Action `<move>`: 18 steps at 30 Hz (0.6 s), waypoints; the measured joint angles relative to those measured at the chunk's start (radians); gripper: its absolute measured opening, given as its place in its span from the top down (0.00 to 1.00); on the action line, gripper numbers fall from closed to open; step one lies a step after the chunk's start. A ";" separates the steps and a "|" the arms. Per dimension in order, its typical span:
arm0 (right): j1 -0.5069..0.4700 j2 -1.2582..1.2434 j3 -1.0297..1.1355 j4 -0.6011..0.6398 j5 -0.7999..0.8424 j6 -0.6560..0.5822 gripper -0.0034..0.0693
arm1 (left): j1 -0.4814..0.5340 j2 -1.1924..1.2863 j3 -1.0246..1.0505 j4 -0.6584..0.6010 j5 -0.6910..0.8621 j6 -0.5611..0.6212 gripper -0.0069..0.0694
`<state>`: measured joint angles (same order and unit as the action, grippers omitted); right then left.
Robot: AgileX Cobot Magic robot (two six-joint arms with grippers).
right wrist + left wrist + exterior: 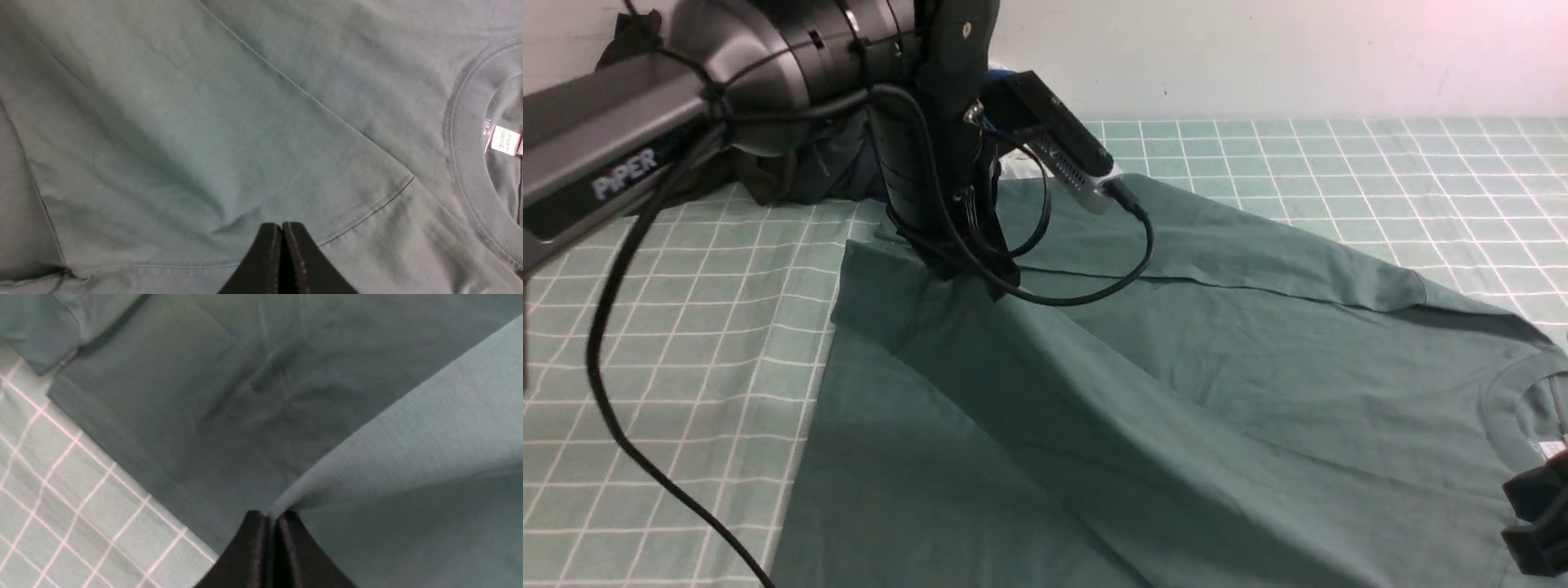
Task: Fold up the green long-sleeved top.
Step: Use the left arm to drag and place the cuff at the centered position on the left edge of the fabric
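The top [1176,367] is spread over the checked counter [686,343], from centre to near right, with its collar [461,134] and white label [504,141] at the right edge. A fold at its far left is clamped in the left gripper [271,515] and tented up. The right gripper [282,225] is pressed together above a hem near the collar; it holds no cloth. Dark garments [800,171] are heaped far left.

Right claw [1534,523] cut by frame edge; dark clothes [805,167] mostly behind left arm [621,139]; neck label [505,141] txt too small.
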<state>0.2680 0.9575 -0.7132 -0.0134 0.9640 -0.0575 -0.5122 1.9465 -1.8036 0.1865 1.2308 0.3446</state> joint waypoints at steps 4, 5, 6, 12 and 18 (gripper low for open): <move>0.000 0.000 0.000 -0.001 0.000 0.002 0.97 | 0.035 0.078 -0.027 0.001 0.000 0.002 0.90; 0.000 0.000 0.000 -0.002 0.000 0.003 0.97 | 0.054 0.115 -0.042 0.001 0.000 0.002 0.89; 0.000 0.000 0.000 -0.002 0.000 0.003 0.97 | 0.054 0.119 -0.043 0.001 0.000 0.002 0.89; 0.000 0.000 0.000 -0.004 -0.011 0.003 0.97 | 0.104 0.195 -0.076 0.002 -0.054 0.000 0.74; 0.000 0.022 0.000 -0.004 -0.026 0.003 0.97 | 0.139 0.225 -0.103 0.016 -0.137 -0.140 0.51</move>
<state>0.2680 0.9800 -0.7132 -0.0171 0.9379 -0.0547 -0.3731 2.1719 -1.9070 0.2027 1.0937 0.2051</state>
